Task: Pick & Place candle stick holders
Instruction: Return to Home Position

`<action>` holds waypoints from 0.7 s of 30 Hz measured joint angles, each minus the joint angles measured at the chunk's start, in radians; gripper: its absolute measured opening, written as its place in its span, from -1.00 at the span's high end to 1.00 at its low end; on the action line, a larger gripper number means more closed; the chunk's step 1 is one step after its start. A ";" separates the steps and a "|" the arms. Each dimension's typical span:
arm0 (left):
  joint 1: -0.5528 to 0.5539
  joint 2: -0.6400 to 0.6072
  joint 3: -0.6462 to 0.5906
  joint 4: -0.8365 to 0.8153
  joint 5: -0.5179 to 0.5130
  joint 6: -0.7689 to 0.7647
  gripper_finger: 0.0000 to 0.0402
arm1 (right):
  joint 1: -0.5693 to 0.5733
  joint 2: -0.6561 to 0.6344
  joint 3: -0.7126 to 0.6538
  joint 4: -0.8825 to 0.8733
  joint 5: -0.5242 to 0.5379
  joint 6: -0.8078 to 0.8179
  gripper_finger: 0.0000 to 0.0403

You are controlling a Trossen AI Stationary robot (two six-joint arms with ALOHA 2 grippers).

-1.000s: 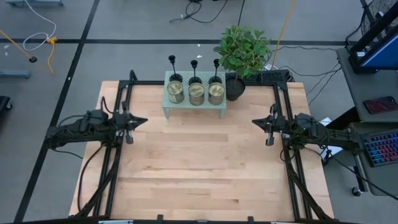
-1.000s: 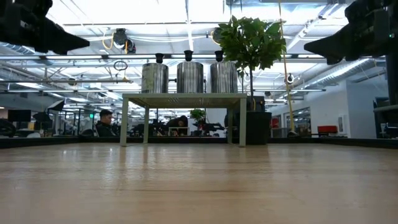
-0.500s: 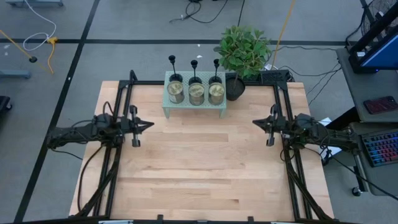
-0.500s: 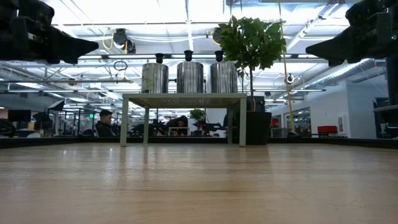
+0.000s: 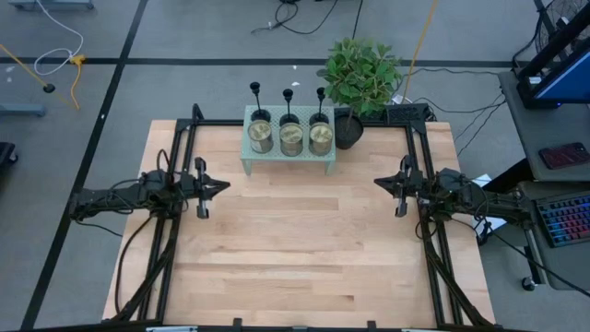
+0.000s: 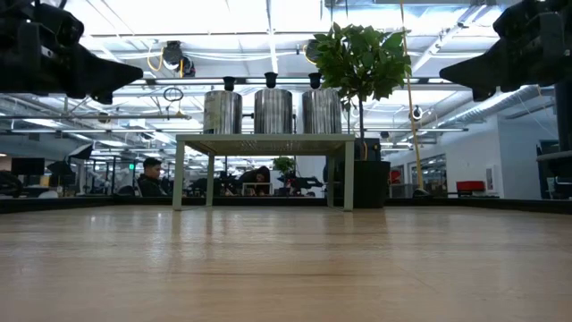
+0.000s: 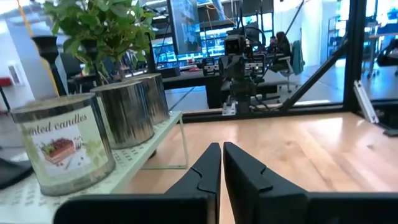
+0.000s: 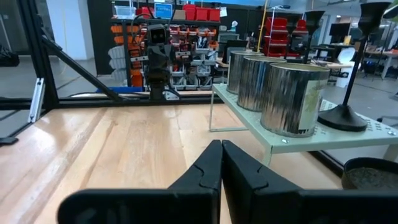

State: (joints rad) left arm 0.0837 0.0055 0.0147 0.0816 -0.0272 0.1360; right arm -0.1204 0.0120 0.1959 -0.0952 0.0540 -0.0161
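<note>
Three black candle stick holders (image 5: 261, 114) (image 5: 289, 118) (image 5: 320, 117) stand upright on their disc bases along the back of a pale green shelf (image 5: 288, 157) at the table's far edge. In the low view only their cups (image 6: 271, 80) show above the tins. My left gripper (image 5: 225, 185) is shut and empty above the table's left side, its fingers pointing toward the right edge. My right gripper (image 5: 378, 181) is shut and empty above the right side, pointing toward the left edge. The right wrist view shows one holder's base (image 8: 342, 116).
Three tin candles (image 5: 291, 138) stand in a row on the shelf in front of the holders. A potted plant (image 5: 359, 76) stands just right of the shelf. Bare wood (image 5: 295, 240) lies between the grippers and toward the near edge. A person (image 6: 152, 176) sits beyond the table.
My left gripper has gone a little toward the table's right edge and slightly down, staying shut. The holders have not moved.
</note>
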 joint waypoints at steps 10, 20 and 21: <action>0.000 0.000 0.000 -0.001 0.000 -0.039 0.87 | 0.000 0.000 -0.067 0.100 -0.001 0.016 1.00; 0.000 0.001 0.000 -0.002 -0.001 -0.037 0.87 | 0.000 0.001 -0.140 0.188 -0.002 0.029 1.00; 0.000 0.001 0.000 -0.002 -0.001 -0.037 0.87 | 0.000 0.000 -0.141 0.187 -0.002 0.038 1.00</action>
State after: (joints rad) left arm 0.0837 0.0063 0.0147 0.0798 -0.0280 0.0988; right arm -0.1204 0.0117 0.0548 0.0922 0.0517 0.0218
